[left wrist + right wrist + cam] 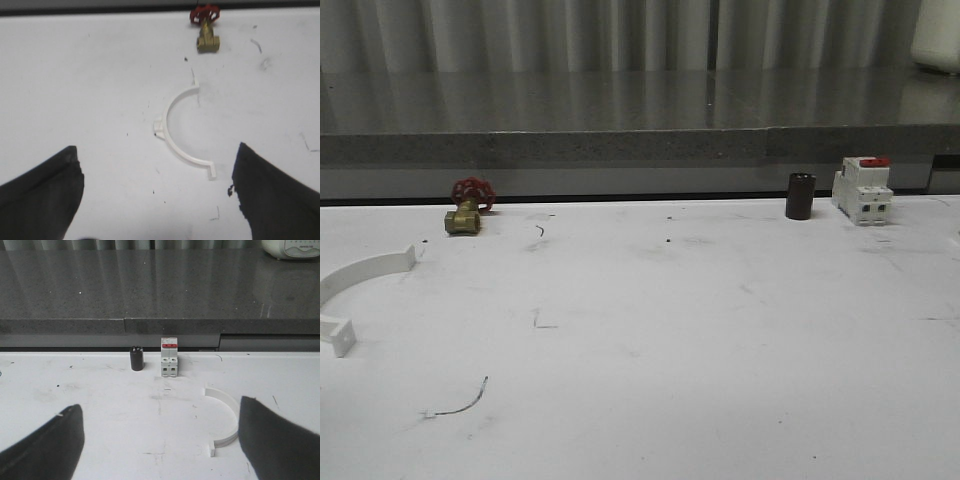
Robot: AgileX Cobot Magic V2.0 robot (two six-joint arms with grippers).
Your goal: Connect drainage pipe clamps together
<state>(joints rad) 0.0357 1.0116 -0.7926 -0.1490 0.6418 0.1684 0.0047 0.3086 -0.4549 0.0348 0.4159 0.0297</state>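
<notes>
One white drainage pipe clamp (370,268) lies flat at the far left of the white table (670,330), its end tab near the left edge. In the left wrist view this half-ring (175,147) curves just ahead of my left gripper (157,150), which is open and empty; the end tab lies close to one dark finger (270,195). A second clamp half (234,412) lies on the table in the right wrist view, beside one finger (275,440) of my right gripper (160,405), also open and holding nothing.
A brass valve with a red handwheel (468,208) stands at the back left. A black cylinder (800,196) and a white-and-red circuit breaker (862,190) stand at the back right. A grey raised ledge (640,145) runs behind the table.
</notes>
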